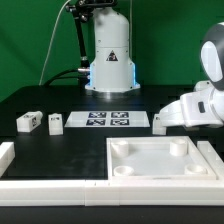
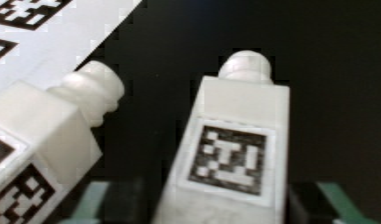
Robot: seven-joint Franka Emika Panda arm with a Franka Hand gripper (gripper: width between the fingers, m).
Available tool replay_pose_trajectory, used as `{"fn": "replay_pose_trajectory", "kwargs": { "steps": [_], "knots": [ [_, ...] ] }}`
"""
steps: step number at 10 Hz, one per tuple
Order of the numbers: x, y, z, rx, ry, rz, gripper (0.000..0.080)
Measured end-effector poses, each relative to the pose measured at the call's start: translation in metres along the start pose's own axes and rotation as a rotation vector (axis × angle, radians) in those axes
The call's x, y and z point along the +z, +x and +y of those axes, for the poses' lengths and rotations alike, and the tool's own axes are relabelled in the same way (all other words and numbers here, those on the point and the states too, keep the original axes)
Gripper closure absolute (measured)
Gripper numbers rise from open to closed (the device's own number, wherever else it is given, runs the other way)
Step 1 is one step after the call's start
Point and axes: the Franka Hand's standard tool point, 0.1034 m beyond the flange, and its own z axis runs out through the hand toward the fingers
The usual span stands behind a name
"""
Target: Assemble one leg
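In the wrist view a white leg [image 2: 231, 130] with a square black-and-white tag and a round peg at its far end lies on the black table between my fingers. My gripper [image 2: 215, 206] is open; the teal pads [image 2: 102, 200] stand apart from the leg on either side. A second leg [image 2: 54, 130] lies close beside it. In the exterior view my hand [image 1: 195, 108] is low at the right, next to a leg [image 1: 158, 121]. Two more legs [image 1: 28, 121] [image 1: 56, 123] lie at the left.
The marker board [image 1: 105, 120] lies mid-table and shows in the wrist view's corner [image 2: 36, 25]. The large white tray-like part [image 1: 160, 160] with corner sockets lies in front. A white rim [image 1: 40, 180] runs along the front and left. The robot base [image 1: 108, 60] stands behind.
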Motion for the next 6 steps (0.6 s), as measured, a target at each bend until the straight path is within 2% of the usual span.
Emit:
{"fn": "replay_pose_trajectory", "kwargs": {
  "steps": [1,6],
  "knots": [
    [0.0,0.0,0.0,0.0,0.0,0.0,0.051],
    [0.0,0.0,0.0,0.0,0.0,0.0,0.0509]
  ]
}}
